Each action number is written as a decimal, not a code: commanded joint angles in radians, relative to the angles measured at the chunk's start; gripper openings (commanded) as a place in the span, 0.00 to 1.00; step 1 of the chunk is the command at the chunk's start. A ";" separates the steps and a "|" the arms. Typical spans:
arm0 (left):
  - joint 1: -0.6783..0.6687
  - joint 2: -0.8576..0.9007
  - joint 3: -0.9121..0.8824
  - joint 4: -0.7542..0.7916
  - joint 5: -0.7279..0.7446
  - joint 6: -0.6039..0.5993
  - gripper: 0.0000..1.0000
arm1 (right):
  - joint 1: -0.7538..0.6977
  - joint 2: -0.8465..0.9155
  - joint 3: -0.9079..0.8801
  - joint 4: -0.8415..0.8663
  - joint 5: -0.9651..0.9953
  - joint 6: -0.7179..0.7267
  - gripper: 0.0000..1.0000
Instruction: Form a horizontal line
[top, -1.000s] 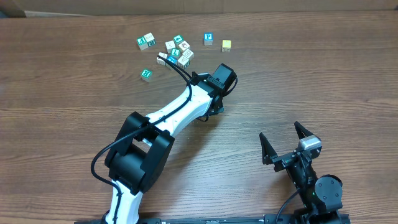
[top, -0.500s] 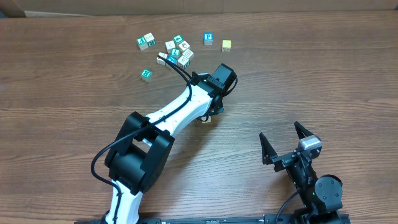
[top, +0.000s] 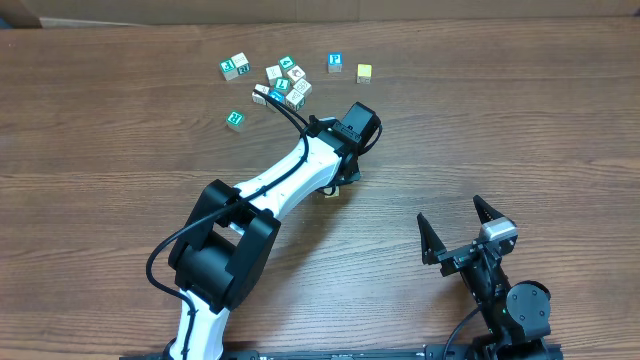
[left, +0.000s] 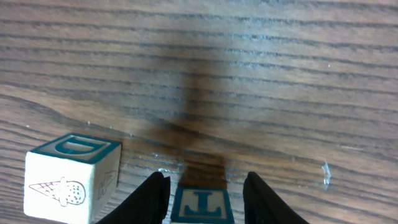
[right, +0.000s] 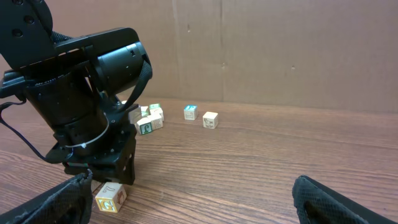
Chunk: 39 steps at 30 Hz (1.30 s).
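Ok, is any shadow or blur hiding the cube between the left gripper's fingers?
Left wrist view: a dark shadow runs down the table to the T cube, yet its letter reads clearly; the D cube beside it is sharp. Right wrist view: its own fingertips are out of focus. Overhead view: even light, no glare.

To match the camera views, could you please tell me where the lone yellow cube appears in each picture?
Overhead: the yellow cube is near the top, right of centre, rightmost of the scattered cubes.
Left wrist: not in it.
Right wrist: about mid-picture, on the table to the right of the black arm.
Shared landmark: the blue-and-white cube just left of it in both views.
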 joint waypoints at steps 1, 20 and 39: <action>-0.006 0.009 -0.012 -0.011 0.019 0.023 0.37 | -0.003 -0.008 -0.010 0.005 0.008 0.006 1.00; -0.006 0.009 -0.012 -0.062 0.069 0.023 0.24 | -0.003 -0.008 -0.010 0.005 0.008 0.006 1.00; -0.006 0.009 -0.012 0.008 -0.101 0.095 0.16 | -0.003 -0.008 -0.010 0.005 0.008 0.006 1.00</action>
